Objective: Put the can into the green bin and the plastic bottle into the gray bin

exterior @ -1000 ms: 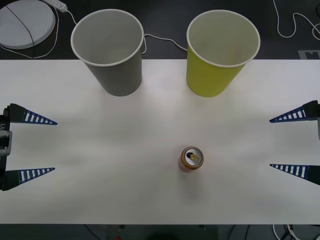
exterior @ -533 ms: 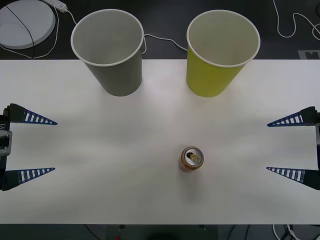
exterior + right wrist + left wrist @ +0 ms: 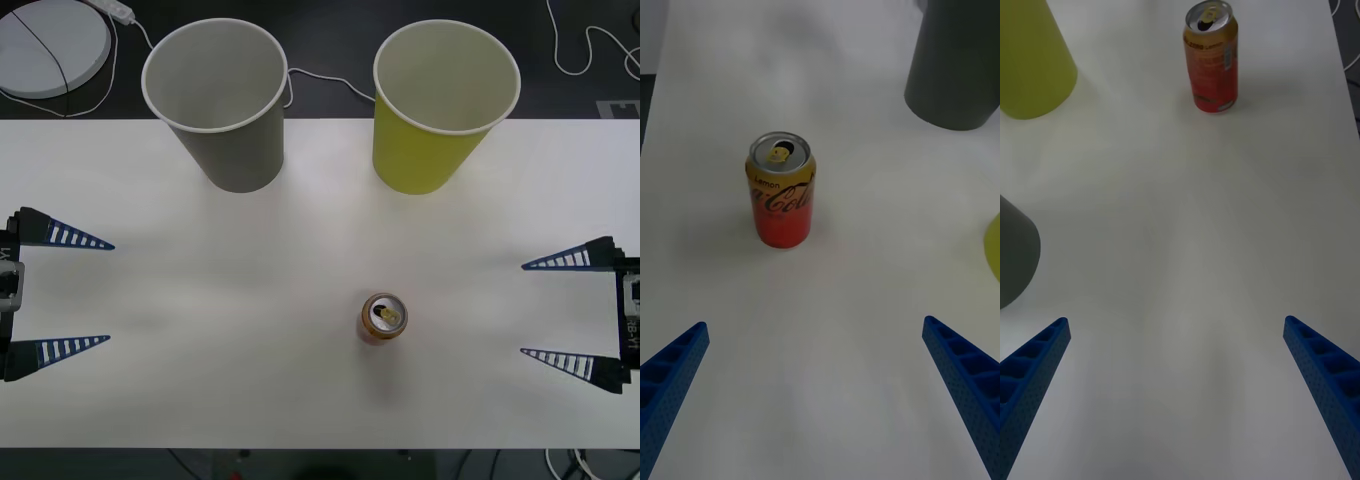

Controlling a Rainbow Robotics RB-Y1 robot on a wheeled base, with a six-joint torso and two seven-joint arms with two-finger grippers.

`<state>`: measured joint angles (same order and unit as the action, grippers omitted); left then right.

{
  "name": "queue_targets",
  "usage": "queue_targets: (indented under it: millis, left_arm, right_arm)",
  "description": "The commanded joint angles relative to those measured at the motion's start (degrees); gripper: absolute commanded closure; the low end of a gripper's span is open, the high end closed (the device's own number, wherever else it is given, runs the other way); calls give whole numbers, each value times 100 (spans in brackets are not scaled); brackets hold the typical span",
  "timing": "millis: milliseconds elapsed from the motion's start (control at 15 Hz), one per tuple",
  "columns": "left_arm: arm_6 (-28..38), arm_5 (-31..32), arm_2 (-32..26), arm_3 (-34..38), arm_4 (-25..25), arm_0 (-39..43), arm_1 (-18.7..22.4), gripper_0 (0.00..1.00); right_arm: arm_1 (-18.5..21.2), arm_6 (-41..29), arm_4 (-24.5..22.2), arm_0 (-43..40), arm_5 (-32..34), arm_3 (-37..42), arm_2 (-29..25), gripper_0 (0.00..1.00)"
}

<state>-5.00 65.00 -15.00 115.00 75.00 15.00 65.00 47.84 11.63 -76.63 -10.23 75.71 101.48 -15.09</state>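
The can [image 3: 383, 318] stands upright on the white table [image 3: 250, 300], right of centre toward the front; its red and gold body shows in the right wrist view [image 3: 781, 191] and the left wrist view [image 3: 1211, 58]. At the back stand the gray bin [image 3: 225, 105] on the left and the green bin [image 3: 440, 110] on the right, both upright. My right gripper [image 3: 522, 309] is open, level with the can and well to its right, facing it [image 3: 814, 324]. My left gripper [image 3: 110, 293] is open at the table's left side [image 3: 1176, 321]. The plastic bottle is out of view.
A round white disc [image 3: 50, 45] and white cables [image 3: 320, 82] lie on the dark floor behind the table. Bare tabletop stretches between each gripper and the can. The table's front edge runs well below the can.
My right gripper has moved down toward the table. The left gripper, the can and both bins have stayed put.
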Motion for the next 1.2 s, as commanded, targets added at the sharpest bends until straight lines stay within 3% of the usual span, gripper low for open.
queue_targets:
  millis: [67,533,1200]
  left_arm:
    - [0,0,0,0,0,0,0,0]
    - [0,0,0,0,0,0,0,0]
    - [0,0,0,0,0,0,0,0]
  right_arm:
    - [-266,375,-1,21,49,-269,15,0]
    - [-1162,1333,-1,821,998,-2036,24,0]
    - [-1681,2010,175,1656,1262,-3811,446,0]
